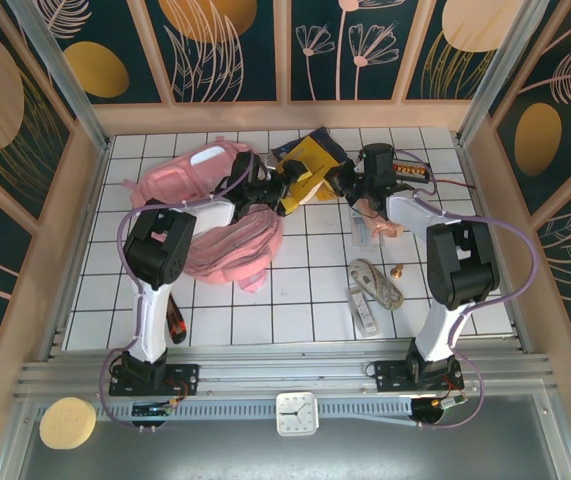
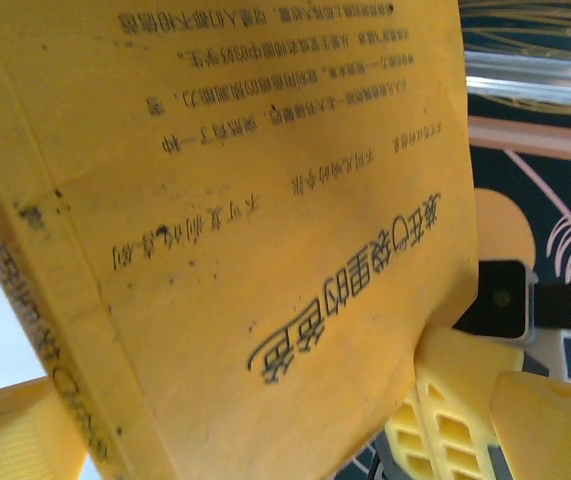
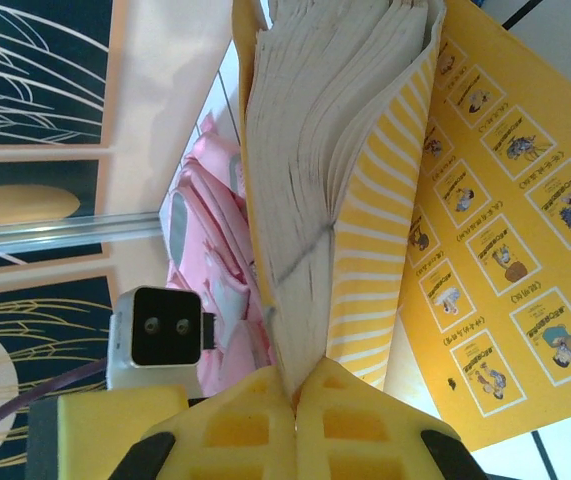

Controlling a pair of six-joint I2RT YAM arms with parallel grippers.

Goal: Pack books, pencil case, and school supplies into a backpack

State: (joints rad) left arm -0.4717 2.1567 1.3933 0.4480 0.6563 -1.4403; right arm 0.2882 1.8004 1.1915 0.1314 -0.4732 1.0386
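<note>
– Top external: the backpack (image 1: 227, 245) lies crumpled on the left half of the white tiled worktop (image 1: 295, 300), partly under the left arm. We cannot tell what is inside it from here.

– Counts?

– We count two books. The yellow book (image 1: 307, 170) is between the two grippers at the far middle. The navy book (image 1: 317, 140) is just behind it, towards the back wall. One pencil case (image 1: 373, 225) is on the worktop, partly under the right arm. One ruler bar (image 1: 365, 318) and one cord bundle (image 1: 377, 283) touch each other on the tiles left of the right arm. We also see one utility knife (image 1: 177, 325) beside the left arm and one black box (image 1: 410, 170) at far right.

– Grippers vs the book?

– On the right wrist camera, the right gripper (image 3: 295, 400) has its fingers pressed together on the yellow book's lower edge. The pages fan out above the pads, and the pink backpack is behind on the left.

– Left?

– The left gripper (image 1: 263, 190) sits at the book's left edge, just beside the backpack. On the left wrist camera, the printed cover lies across the gap between its fingers (image 2: 10, 435), which stand wide apart. They are not gripping it.
</note>
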